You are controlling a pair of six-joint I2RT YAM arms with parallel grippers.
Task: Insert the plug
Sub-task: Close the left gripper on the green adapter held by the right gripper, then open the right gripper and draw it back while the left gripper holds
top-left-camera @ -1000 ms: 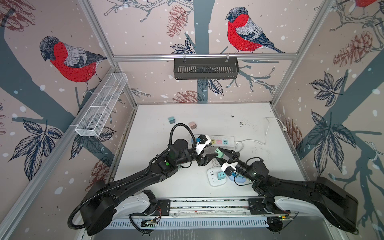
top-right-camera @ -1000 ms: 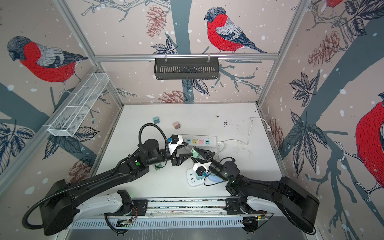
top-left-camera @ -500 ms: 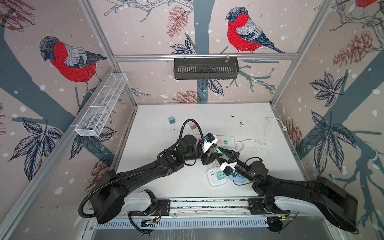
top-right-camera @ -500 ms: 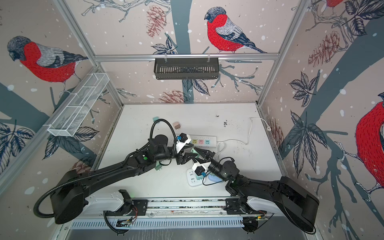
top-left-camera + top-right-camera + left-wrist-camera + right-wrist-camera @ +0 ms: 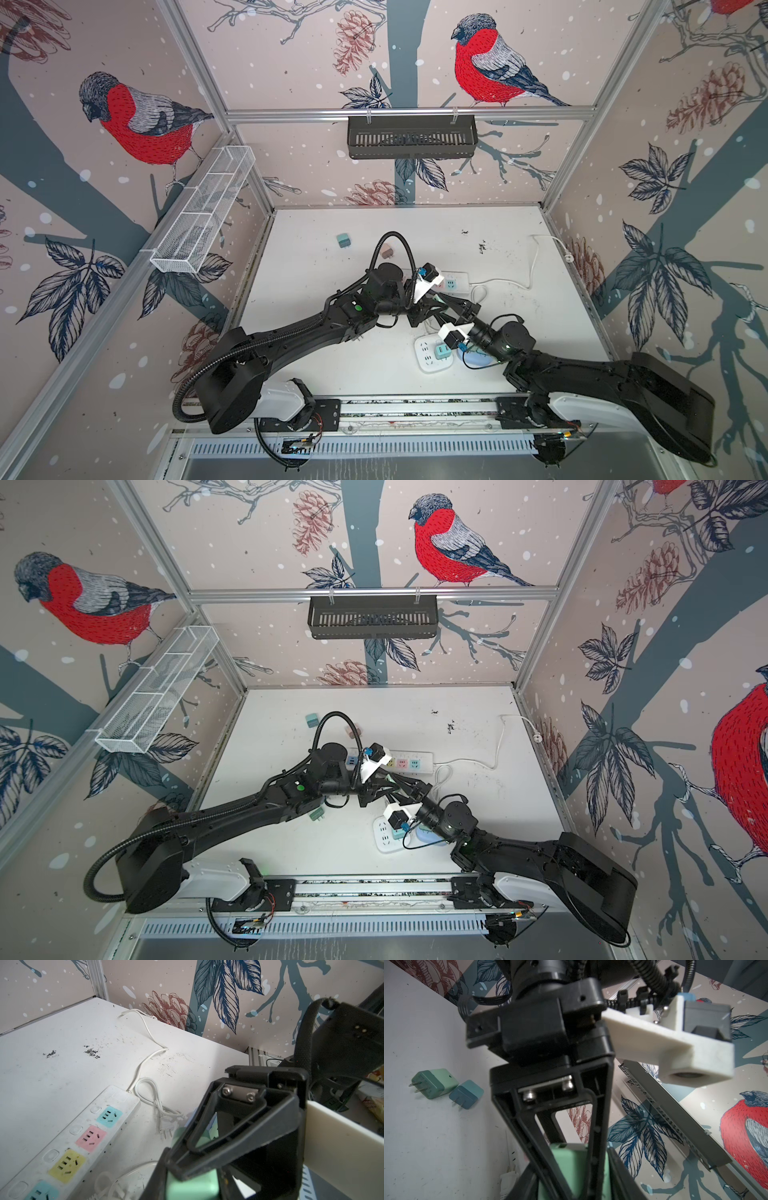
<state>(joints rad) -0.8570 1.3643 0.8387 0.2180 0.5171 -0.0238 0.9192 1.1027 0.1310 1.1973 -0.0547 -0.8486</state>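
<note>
A light green plug (image 5: 191, 1186) (image 5: 571, 1167) hangs above the middle of the table, and both grippers meet on it. My left gripper (image 5: 430, 309) (image 5: 191, 1190) is shut on the green plug, reaching in from the left. From the right, my right gripper (image 5: 449, 305) (image 5: 571, 1186) is shut on the same plug. In both top views the crossing fingers hide nearly all of the plug. The white power strip (image 5: 453, 282) (image 5: 409, 763) (image 5: 83, 1136), with blue, pink and yellow sockets, lies just behind the grippers.
A white square socket block (image 5: 424, 357) (image 5: 382, 833) with a teal plug (image 5: 441, 353) in it lies near the front. Loose plugs lie at the back left: teal (image 5: 343, 240) and pink (image 5: 387, 250). A green one (image 5: 317, 813) lies under the left arm. The strip's white cord (image 5: 532, 270) loops right.
My left arm has swung right to meet the right gripper, and its jaws have closed on the green plug. The right gripper has stayed in place, holding the plug.
</note>
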